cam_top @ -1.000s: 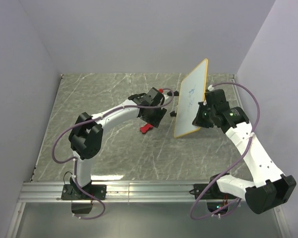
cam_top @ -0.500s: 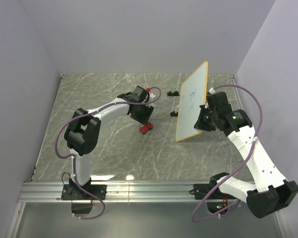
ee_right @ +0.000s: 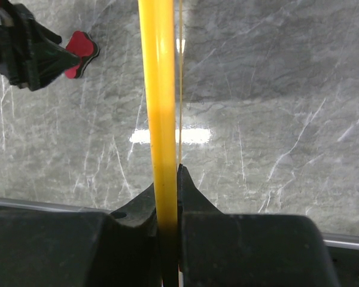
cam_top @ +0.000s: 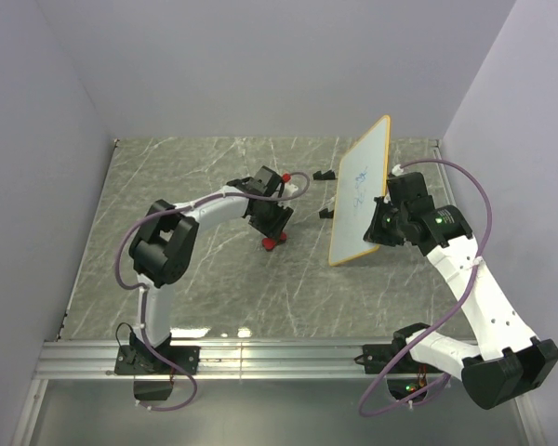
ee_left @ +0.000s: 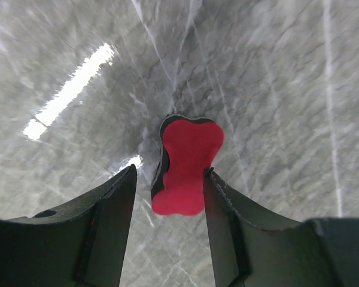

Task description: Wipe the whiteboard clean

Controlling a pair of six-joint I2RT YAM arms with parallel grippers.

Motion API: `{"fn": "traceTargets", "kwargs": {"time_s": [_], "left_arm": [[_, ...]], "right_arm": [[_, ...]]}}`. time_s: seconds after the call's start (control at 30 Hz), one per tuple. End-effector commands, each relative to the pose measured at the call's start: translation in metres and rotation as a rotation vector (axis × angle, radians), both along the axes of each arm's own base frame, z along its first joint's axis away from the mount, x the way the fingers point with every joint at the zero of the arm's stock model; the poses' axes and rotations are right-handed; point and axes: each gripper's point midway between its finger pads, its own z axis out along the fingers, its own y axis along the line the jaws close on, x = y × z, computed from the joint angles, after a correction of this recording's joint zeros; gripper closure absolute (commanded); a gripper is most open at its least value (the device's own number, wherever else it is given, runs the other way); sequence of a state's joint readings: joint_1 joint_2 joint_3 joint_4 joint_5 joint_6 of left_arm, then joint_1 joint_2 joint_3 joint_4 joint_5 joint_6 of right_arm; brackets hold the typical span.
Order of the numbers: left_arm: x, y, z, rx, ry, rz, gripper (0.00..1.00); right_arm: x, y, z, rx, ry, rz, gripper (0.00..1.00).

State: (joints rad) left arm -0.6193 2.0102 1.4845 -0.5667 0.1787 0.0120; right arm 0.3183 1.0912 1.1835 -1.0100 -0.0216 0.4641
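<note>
1. The right tool is pressed together on the whiteboard, pinching its yellow-orange rim at the long edge. In the right wrist view the rim runs straight out from between the jaws.
2. The whiteboard stands on edge, tilted, near the far right corner of the tabletop. Its face, with faint blue marks, is turned toward the left arm. Whether its lower corner touches the tabletop I cannot tell.
3. The left tool is spread and points down over the red eraser, which lies flat near the middle of the tabletop, left of the whiteboard and apart from it.
4. The eraser sits between the fingers, with its long axis running along the gap, so the jaws would close across its narrow waist. One finger is at its edge; the other stands a little clear. It is not gripped.
5. My judgement: the left arm, being nearer, must first close on the eraser, then lift it and carry it right to the marked face.
</note>
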Motion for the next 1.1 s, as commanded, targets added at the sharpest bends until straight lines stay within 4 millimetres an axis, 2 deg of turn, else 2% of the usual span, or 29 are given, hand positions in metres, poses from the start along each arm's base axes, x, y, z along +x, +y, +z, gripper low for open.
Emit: {"fn": "traceTargets", "kwargs": {"time_s": [0.0, 0.3, 0.5, 0.73, 0.87, 1.07], "left_arm": [[-0.008, -0.001, -0.009, 0.011, 0.034, -0.033, 0.46], [-0.015, -0.007, -0.029, 0.058, 0.069, -0.045, 0.48], [-0.017, -0.012, -0.016, 0.045, 0.045, -0.043, 0.45], [-0.007, -0.007, -0.013, 0.076, 0.0, -0.013, 0.33], [0.0, -0.001, -0.01, 0.101, -0.033, 0.01, 0.33], [-0.004, 0.009, -0.013, 0.145, -0.03, 0.009, 0.37]], "right_arm": [[-0.007, -0.022, -0.016, -0.122, 0.045, -0.034, 1.0], [-0.013, -0.024, -0.02, -0.118, 0.045, -0.05, 1.0], [-0.01, -0.023, -0.017, -0.113, 0.04, -0.054, 1.0], [-0.007, -0.02, -0.018, -0.101, 0.052, -0.052, 1.0], [-0.008, -0.021, -0.019, -0.107, 0.055, -0.053, 1.0], [-0.007, -0.02, -0.023, -0.109, 0.06, -0.052, 1.0]]}}
